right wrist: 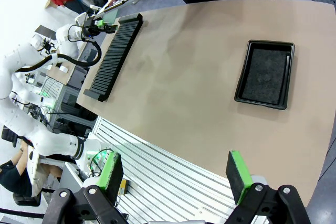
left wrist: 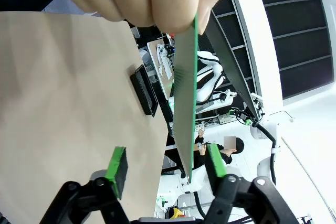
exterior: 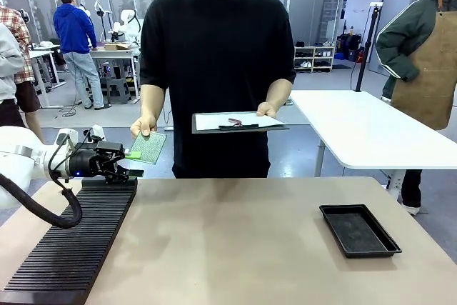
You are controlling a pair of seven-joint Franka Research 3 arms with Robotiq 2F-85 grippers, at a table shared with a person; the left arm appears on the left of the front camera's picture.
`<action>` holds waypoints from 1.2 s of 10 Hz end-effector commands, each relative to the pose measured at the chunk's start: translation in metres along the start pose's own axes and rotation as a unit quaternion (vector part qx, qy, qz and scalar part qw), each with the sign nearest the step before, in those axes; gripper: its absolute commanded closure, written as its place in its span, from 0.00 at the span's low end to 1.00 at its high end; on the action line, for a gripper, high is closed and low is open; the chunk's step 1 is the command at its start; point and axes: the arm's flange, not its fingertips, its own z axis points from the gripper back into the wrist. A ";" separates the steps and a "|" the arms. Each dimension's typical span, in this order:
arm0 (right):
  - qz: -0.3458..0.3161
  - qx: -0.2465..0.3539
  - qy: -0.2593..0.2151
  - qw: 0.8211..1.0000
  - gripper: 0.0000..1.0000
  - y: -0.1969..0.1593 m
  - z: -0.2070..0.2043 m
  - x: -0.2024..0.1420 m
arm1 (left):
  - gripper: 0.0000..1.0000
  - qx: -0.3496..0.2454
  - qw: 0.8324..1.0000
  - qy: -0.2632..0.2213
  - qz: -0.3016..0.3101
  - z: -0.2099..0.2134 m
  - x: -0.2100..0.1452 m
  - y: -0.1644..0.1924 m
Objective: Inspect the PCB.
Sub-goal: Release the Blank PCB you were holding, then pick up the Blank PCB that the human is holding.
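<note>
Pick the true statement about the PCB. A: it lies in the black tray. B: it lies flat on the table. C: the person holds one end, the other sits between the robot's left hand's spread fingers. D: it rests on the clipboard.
C: the person's hand pinches the PCB at one end, and the left wrist view shows its other end between the spread green pads of the left hand.

readable text: none | PCB (exterior: 148, 146): face too fine to read | paper (exterior: 214, 121) on clipboard (exterior: 275, 128): nothing legible
</note>
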 end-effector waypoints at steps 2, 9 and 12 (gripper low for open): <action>0.006 0.004 -0.003 1.000 0.00 0.001 0.001 -0.001 | 0.00 0.009 1.000 0.004 0.001 -0.004 0.001 -0.002; 0.006 0.004 -0.003 1.000 0.00 0.001 0.001 -0.001 | 0.00 0.001 1.000 0.003 0.000 -0.002 -0.001 0.000; 0.006 0.004 -0.003 1.000 0.00 0.001 0.001 -0.001 | 0.00 0.001 1.000 0.003 0.000 -0.002 -0.001 0.000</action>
